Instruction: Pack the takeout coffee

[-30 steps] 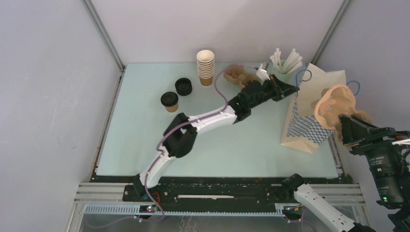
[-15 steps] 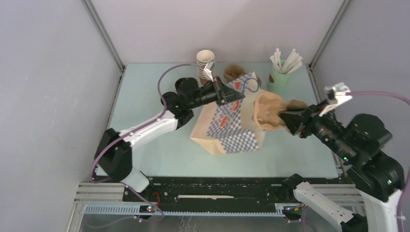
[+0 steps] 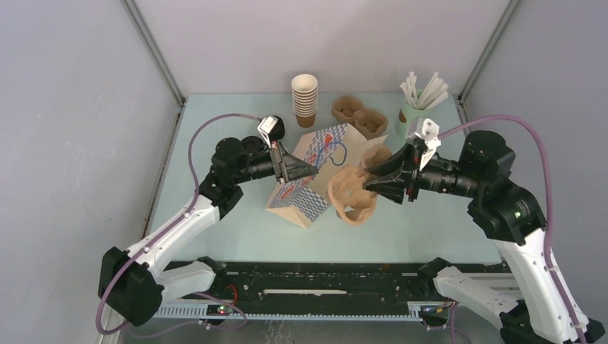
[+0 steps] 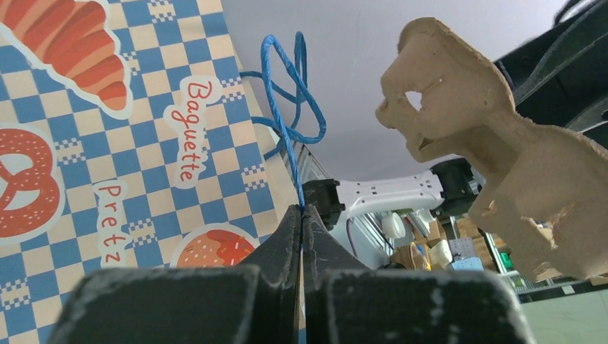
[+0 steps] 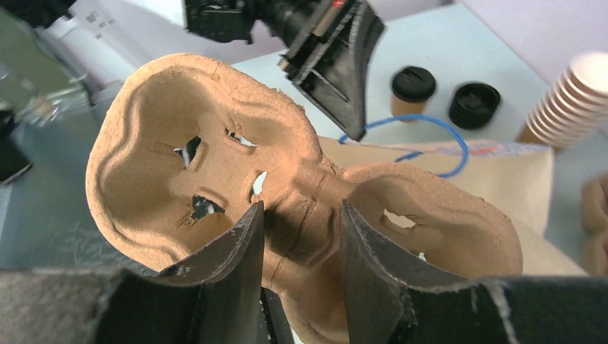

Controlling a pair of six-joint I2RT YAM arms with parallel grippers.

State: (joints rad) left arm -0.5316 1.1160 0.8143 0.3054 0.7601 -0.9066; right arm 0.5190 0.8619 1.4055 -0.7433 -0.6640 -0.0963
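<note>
A pale green counter (image 3: 409,236), walled on three sides, with two robot arms meeting at its middle.

The left gripper (image 3: 307,172) has its fingers clenched on the blue cord handle (image 4: 283,107) of a checkered paper bag (image 3: 305,201). The bag hangs tilted over the counter. The right gripper (image 3: 367,185) grasps a brown moulded-pulp cup tray (image 3: 351,199) by its central ridge, one finger on each side. It holds the tray on edge just beside the bag's right side. Whether tray and bag touch cannot be told.

The takeout coffee (image 5: 414,89), a small brown cup with a black lid, stands on the counter behind the left arm, beside a stack of black lids (image 5: 473,104). Only the right wrist view shows it. From above, the left arm hides it.

The step in hand looks like feeding the tray into the bag. To do it well, the left fingers should hold the cord taut and high, so the bag's mouth gapes. The right arm should turn the tray narrow end first and slide it along the bag's lower wall. The loose blue loop could snag in the tray's cut-outs, so the tray should pass under it.

Along the back edge stand a stack of paper cups (image 3: 305,100), spare trays (image 3: 358,115) and a green cup of straws (image 3: 412,115), all near the bag's far end. The open room lies toward the near edge and to the right, so any swing is safer made there.
</note>
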